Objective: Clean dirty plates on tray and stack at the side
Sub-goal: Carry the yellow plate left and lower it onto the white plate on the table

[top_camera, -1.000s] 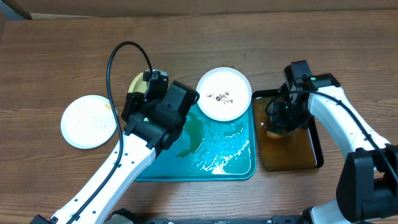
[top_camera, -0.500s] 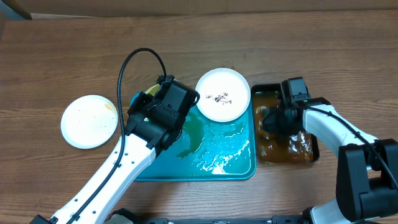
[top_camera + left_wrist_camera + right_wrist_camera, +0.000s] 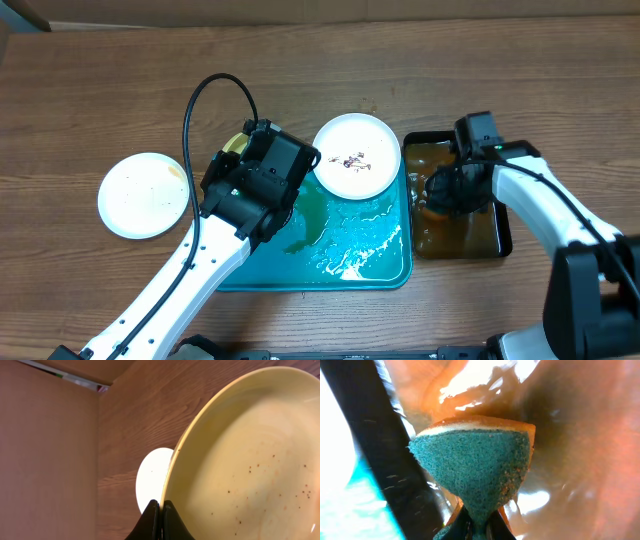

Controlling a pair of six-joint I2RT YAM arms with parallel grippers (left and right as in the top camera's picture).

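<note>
Yellow-green plate in left gripper

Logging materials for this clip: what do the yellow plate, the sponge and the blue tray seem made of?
The yellow plate: probably glazed ceramic or melamine; smooth, soft sheen, thin rim. The sponge: foam with a coarse green scouring face; fuzzy fibres over a tan layer. The blue tray: likely plastic; even colour, rounded corners, glossy where wet.

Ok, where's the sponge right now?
The sponge is pinched in the right gripper, over the left part of the black tray of brownish liquid, just right of the teal tray in the overhead view.
</note>
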